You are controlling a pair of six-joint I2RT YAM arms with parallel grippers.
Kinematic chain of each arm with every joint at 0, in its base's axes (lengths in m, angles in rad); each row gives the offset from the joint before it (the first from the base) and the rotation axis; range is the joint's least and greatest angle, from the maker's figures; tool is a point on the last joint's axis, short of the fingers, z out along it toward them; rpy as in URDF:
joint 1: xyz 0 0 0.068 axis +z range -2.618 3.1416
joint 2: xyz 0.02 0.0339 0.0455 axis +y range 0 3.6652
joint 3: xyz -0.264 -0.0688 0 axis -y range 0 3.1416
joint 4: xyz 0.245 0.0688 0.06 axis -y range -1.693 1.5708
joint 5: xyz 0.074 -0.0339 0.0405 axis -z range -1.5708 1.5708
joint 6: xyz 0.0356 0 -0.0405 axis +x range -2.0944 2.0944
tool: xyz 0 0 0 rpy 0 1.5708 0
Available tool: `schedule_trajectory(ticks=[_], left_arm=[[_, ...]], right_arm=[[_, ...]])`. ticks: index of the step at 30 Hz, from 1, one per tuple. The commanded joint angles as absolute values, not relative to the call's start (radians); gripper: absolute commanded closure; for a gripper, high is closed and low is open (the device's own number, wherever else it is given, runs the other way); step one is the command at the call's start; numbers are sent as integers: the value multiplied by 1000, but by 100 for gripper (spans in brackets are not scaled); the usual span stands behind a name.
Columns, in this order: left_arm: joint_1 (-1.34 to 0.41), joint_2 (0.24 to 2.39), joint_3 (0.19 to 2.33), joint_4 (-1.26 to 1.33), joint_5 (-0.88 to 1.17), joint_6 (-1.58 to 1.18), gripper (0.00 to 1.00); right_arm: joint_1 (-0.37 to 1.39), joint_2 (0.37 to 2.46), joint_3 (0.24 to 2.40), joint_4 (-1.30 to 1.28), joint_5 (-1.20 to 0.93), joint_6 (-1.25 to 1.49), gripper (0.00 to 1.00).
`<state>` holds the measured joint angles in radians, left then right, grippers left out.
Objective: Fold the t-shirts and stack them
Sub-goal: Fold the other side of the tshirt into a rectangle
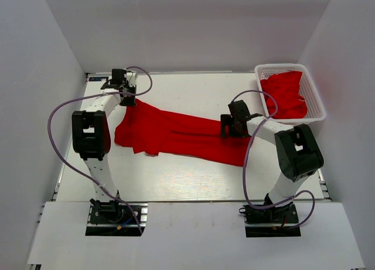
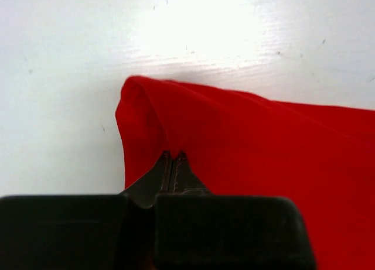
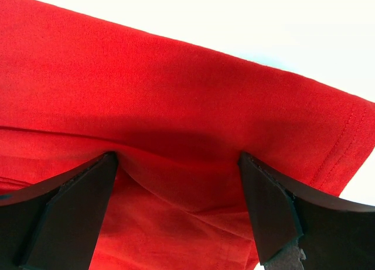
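White walls [image 1: 187, 30] enclose a white worktop [image 1: 176, 176]. 1 red t-shirt [image 1: 176, 135] lies rumpled across mid-frame. At upper right, a white basket [image 1: 281, 67] holds more red t-shirts [image 1: 287, 94]. The left end effector [image 1: 128, 99] is clamped on the t-shirt's upper-left corner. The right end effector [image 1: 233, 129], fingers apart, straddles its right part.

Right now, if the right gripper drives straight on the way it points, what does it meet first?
The bright red cloth t-shirt spread on the white table: the open right gripper straddles a raised fold of it. Probably cloth first, table beneath; depth is unclear.
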<state>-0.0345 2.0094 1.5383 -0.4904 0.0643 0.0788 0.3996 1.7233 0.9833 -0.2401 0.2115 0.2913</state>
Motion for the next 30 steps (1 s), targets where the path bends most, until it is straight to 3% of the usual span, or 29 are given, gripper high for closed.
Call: schedule_trajectory(ticks=[1, 13, 17, 22, 23, 24, 25, 26, 27, 30], left_arm=[[-29, 2029, 1615, -523, 78, 113, 100], [-29, 2161, 1736, -590, 92, 144, 100], [-29, 2174, 1759, -571, 81, 153, 82], [-29, 2212, 1810, -555, 81, 153, 78], [-29, 2232, 1822, -566, 81, 153, 75], [-29, 2232, 1831, -601, 81, 153, 61], [-29, 2241, 1832, -617, 81, 153, 22], [-29, 2241, 1832, -617, 81, 138, 8], [-29, 2211, 1818, -617, 81, 138, 0], [-29, 2168, 1809, -617, 28, 115, 0]], right_arm=[[391, 1755, 1002, -293, 238, 310, 10], [391, 1769, 1012, -301, 241, 308, 10], [393, 1772, 1011, -301, 236, 310, 10], [396, 1770, 1008, -293, 233, 313, 10], [396, 1770, 1008, -296, 230, 308, 10], [396, 1764, 1006, -290, 226, 311, 10], [390, 1763, 1002, -287, 222, 308, 10], [397, 1760, 1002, -287, 222, 304, 10], [396, 1753, 1000, -282, 215, 302, 10], [397, 1735, 1008, -287, 216, 290, 10]])
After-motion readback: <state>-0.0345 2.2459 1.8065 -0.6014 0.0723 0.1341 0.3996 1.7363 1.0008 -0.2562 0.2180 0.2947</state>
